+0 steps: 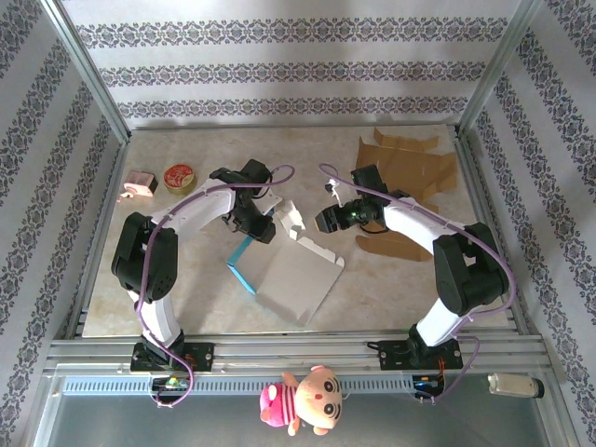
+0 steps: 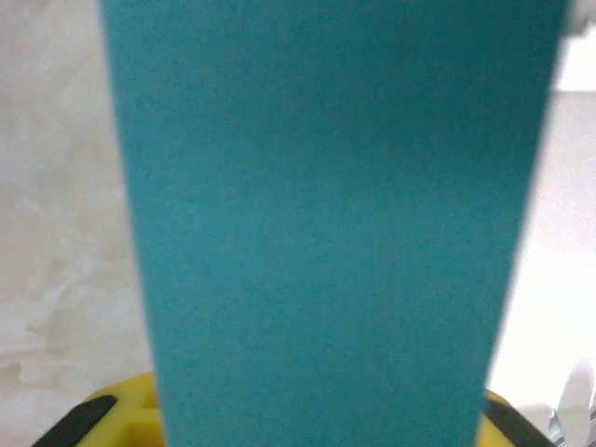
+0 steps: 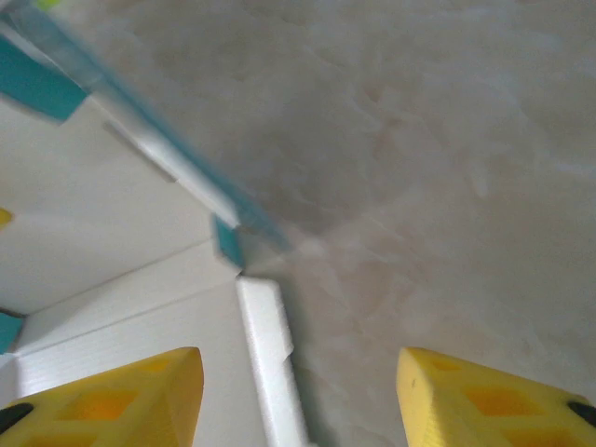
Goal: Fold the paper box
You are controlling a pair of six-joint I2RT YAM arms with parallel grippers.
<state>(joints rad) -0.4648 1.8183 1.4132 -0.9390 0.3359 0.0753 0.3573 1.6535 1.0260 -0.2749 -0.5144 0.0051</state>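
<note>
Near the middle of the bench [image 1: 396, 289], the paper box [image 1: 298, 275] lies with flaps raised, white and teal. At its right side the right fingers [image 3: 112, 400] are spread apart, above a white flap edge; the left fingers [image 2: 130, 424] flank a teal panel, and clamped or not, can't tell.

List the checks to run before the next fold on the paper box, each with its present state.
1. Right gripper jaws apart: ok.
2. White flap edge between those jaws: no, they are empty.
3. Left gripper clamped on the teal panel: cannot tell; the panel covers the gap.
4. Paper box fully on the table: ok.
5. Round tin clear of the box: ok.
</note>
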